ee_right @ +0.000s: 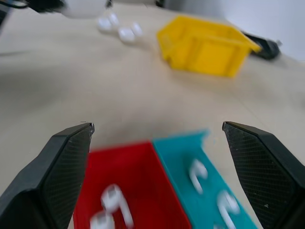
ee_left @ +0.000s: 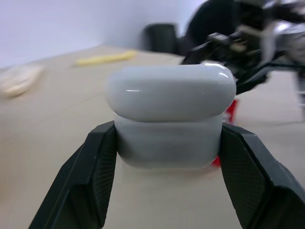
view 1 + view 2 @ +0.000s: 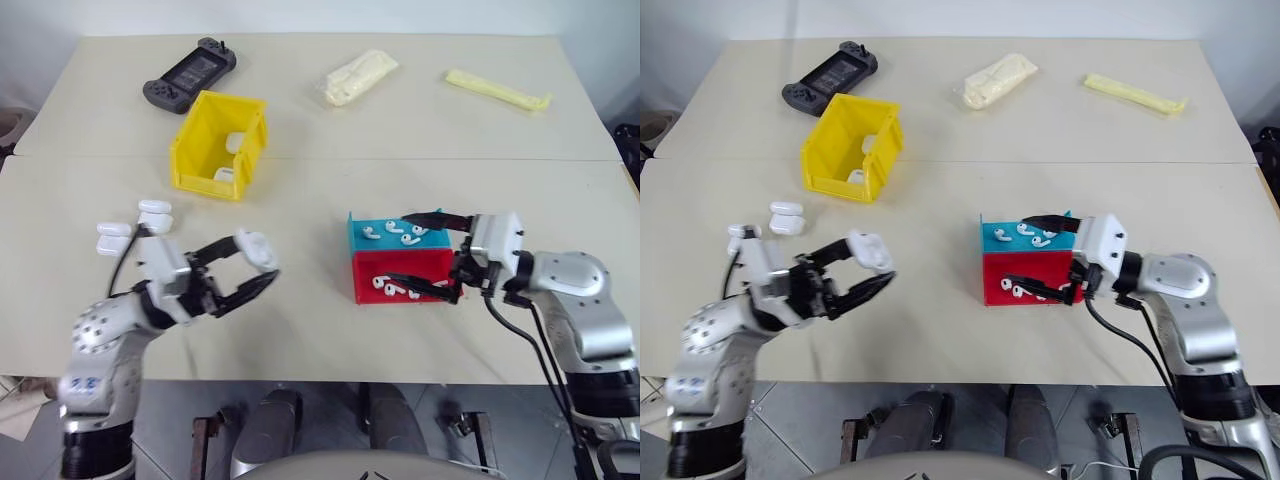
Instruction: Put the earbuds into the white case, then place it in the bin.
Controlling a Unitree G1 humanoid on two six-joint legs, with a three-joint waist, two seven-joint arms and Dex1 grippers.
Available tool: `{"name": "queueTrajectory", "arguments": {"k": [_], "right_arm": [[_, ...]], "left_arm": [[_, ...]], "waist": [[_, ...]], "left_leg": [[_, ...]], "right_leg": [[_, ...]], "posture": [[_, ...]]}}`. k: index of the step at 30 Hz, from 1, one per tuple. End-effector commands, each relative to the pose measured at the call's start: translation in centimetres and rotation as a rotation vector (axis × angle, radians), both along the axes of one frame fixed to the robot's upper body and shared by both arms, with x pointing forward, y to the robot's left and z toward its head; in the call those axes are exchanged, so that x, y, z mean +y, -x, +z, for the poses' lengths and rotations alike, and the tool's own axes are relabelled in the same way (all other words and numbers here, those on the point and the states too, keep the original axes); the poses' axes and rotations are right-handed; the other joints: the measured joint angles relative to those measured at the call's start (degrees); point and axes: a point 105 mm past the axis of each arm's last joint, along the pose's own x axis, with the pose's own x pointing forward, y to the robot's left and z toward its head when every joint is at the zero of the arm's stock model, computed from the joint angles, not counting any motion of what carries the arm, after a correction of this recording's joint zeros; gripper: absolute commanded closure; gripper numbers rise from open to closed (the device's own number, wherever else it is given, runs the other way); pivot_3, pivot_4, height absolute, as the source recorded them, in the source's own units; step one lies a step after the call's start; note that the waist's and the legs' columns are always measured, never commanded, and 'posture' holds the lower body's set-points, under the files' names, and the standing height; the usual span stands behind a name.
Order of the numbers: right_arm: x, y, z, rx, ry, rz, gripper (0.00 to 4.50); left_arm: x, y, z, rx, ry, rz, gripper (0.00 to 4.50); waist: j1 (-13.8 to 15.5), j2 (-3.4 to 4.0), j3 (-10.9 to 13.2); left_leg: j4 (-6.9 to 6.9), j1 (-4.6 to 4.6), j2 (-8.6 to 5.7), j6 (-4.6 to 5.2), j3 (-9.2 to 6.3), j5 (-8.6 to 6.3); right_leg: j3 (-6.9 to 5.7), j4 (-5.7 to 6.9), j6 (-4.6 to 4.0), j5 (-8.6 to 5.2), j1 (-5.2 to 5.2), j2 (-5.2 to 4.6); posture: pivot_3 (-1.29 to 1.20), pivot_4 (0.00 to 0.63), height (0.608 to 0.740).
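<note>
Beige worktop, white wall behind. Left gripper is clamped on a small glossy white rounded earbud case, lid open, held above the surface with its long axis across the fingers.

Right gripper is spread wide and empty, straddling the shallow teal plastic tray and shallow red plastic tray. Tiny white stemmed earbuds lie loose in the teal tray; more in the red one, stems lying at mixed angles.

Key relation: the trays sit at about 3 o'clock from the held case, well apart; the right gripper is much nearer the earbuds, so I'd expect it to do the pick.

Bright yellow rectangular plastic bin is at 12 o'clock from the left gripper, with white cases already inside. Spare white cases lie near its 10 o'clock.
</note>
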Motion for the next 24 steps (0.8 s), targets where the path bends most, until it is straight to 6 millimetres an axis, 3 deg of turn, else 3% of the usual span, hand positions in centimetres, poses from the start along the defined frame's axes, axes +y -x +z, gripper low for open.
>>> {"name": "queueTrajectory", "arguments": {"k": [1,7,13,17,24], "right_arm": [[-2.2,0.9,1.2,-0.071,0.026,-0.099,0.0],[-6.8,3.4,-0.6,-0.046,0.084,-0.307,0.0],[-9.4,5.5,-1.1,-0.004,0.13,-0.407,0.0],[-9.0,5.7,-0.4,-0.006,0.158,-0.364,0.0],[-4.2,3.9,1.1,0.129,0.363,-0.162,0.0]], "left_arm": [[-2.6,-0.3,0.6,-0.058,0.043,-0.103,1.72],[-7.5,-1.1,1.4,-0.118,0.119,-0.298,1.72],[-9.0,-1.1,2.8,-0.163,0.187,-0.405,1.72],[-8.7,-1.0,3.3,-0.188,0.209,-0.411,1.72],[-8.0,-0.7,2.5,-0.16,0.179,-0.387,1.72]], "waist": [[0.0,0.03,0.0],[0.1,0.03,0.0],[-0.3,0.04,0.0],[-0.2,0.05,0.0],[-0.1,0.1,0.0]], "left_leg": [[0.03,0.02,-0.02,0.02,0.01,-0.01],[0.11,0.08,-0.1,0.12,0.02,-0.08],[0.08,0.16,-0.05,0.12,0.11,-0.08],[0.07,0.24,-0.04,0.12,0.12,-0.08],[0.09,0.27,0.07,0.11,0.1,-0.09]], "right_leg": [[0.0,-0.02,0.03,0.01,0.06,0.03],[0.0,-0.1,0.19,0.11,0.34,0.11],[0.05,-0.14,0.2,0.11,0.37,0.2],[0.09,-0.36,0.2,0.11,0.42,0.22],[0.09,-0.4,0.21,0.12,0.43,0.26]], "posture": [[0.0,0.15,0.74],[0.0,0.15,0.74],[0.0,0.15,0.74],[0.0,0.15,0.74],[0.0,0.15,0.74]]}}
